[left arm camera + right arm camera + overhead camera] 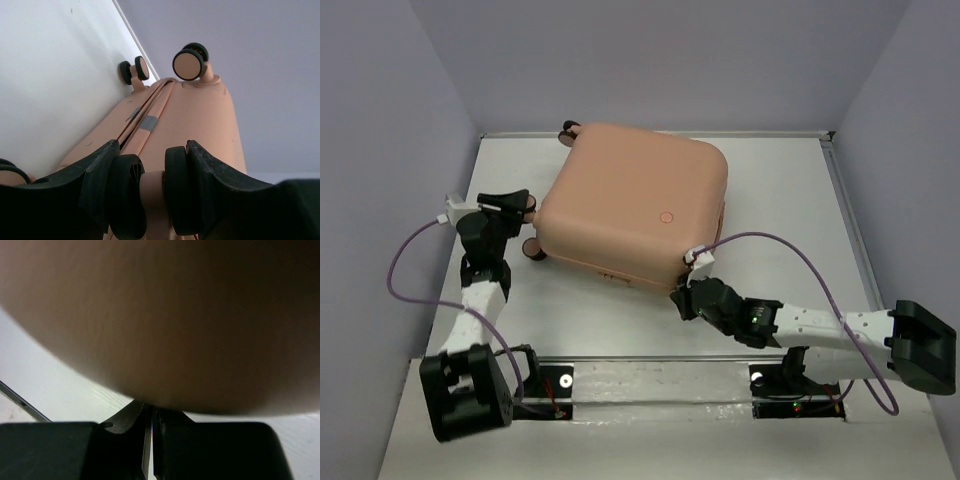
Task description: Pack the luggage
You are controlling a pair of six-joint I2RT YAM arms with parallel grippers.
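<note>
The luggage (635,190) is a peach-pink hard-shell suitcase that lies flat and closed on the white table. My left gripper (520,207) is at its left side, shut on a black-and-pink caster wheel (152,192). The two fingers (90,180) clamp the wheel's twin black discs. The shell (200,115) and zipper seam run away from it to two more wheels (189,62). My right gripper (682,298) is at the suitcase's near right corner. Its jaws (149,412) are pressed together just under the shell (175,315), with only a thin slit between them.
The white table (790,200) has a raised rim along the back and right sides. Lilac walls enclose it on three sides. A purple cable (790,250) loops over the table from the right wrist, and another (405,260) from the left.
</note>
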